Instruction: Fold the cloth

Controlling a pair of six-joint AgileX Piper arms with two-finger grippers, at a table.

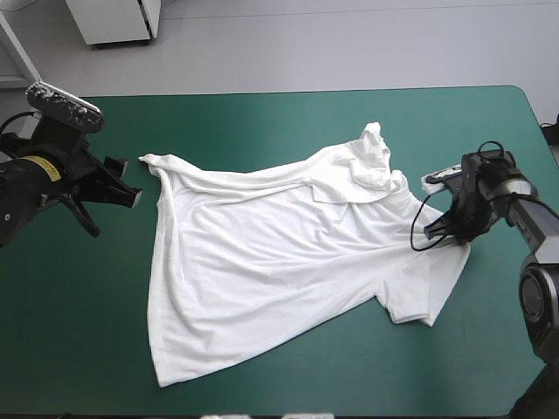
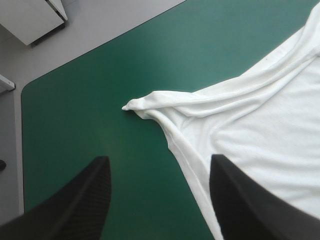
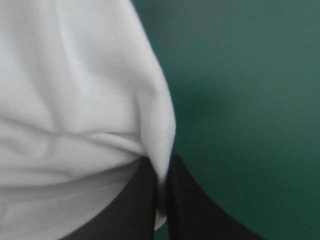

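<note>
At the right jaws first: all but closed, the two black fingers (image 3: 200, 215) pinching a thin white fold of the T-shirt (image 1: 262, 262) between them. The high view puts this hold on the shirt's 3 o'clock edge, just to the 12 o'clock side of the short sleeve (image 1: 417, 295).

Left jaws: wide apart, holding nothing. Fingers (image 2: 75, 205) straddle bare teal-green cover on one side and the shirt's border on the other. The pointed corner (image 2: 131, 105) lies just ahead of them, rolled into a ridge. From above, that corner sits at the shirt's 10 o'clock, with the jaws just beside it at 9, apart from the cloth.

T-shirt: in the middle of the table (image 1: 262, 113), spread mostly flat but skewed and creased, with a bunched lump (image 1: 374, 153) at its 1 o'clock.

Risks, as I judge them:
- Right pinch looks shallow, edge only. A pull toward 3 o'clock could slip it free.
- Only one end is held. Any drag from the right would haul the whole shirt away from the open left jaws, and the corner would leave their reach.
- Rolled corner: closing there may catch just the ridge or one layer, so the lift comes up twisted.
- Lump at 1 o'clock, if not flattened, gets trapped in the fold and the bundle ends lopsided.
</note>
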